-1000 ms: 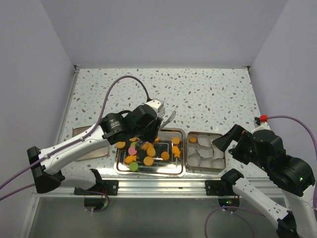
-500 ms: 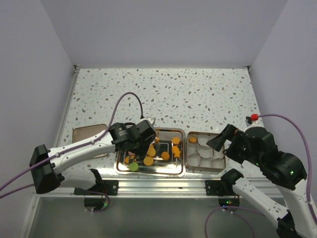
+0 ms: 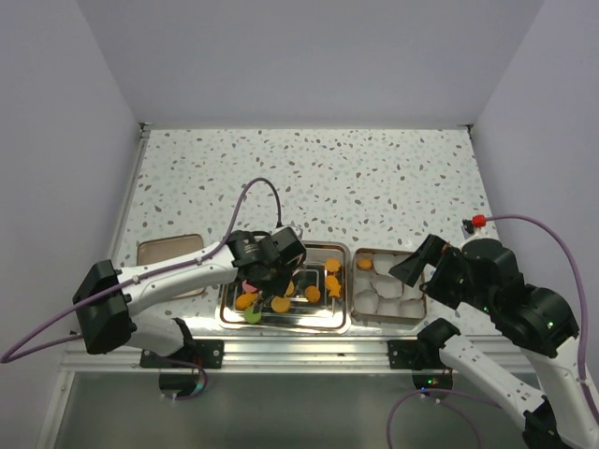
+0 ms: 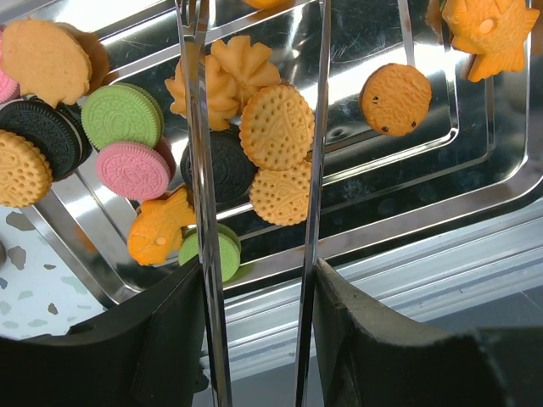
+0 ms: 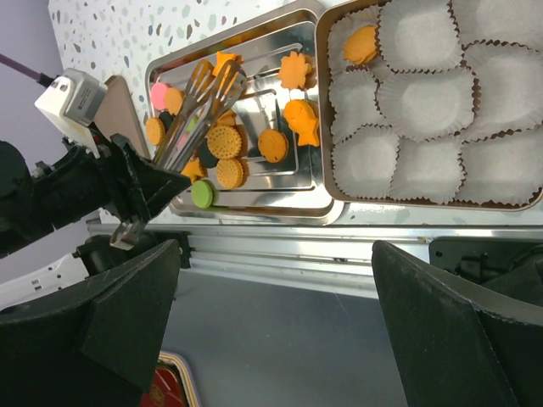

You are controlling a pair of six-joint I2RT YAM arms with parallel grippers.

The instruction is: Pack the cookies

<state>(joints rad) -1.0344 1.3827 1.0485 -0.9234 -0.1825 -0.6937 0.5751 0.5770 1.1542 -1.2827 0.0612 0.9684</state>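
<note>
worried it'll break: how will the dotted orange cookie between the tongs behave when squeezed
Dotted orange cookie looks thin and biscuit-like, so probably stiff but brittle. Stacked on other cookies, it may slip from the smooth tongs.

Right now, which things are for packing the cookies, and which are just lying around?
For the job:
cookies
steel tray they lie in
tongs held by the left gripper
white paper cups, one with a cookie in it

Just lying about:
brown flat tray at the table's left side, with nothing on it
</note>
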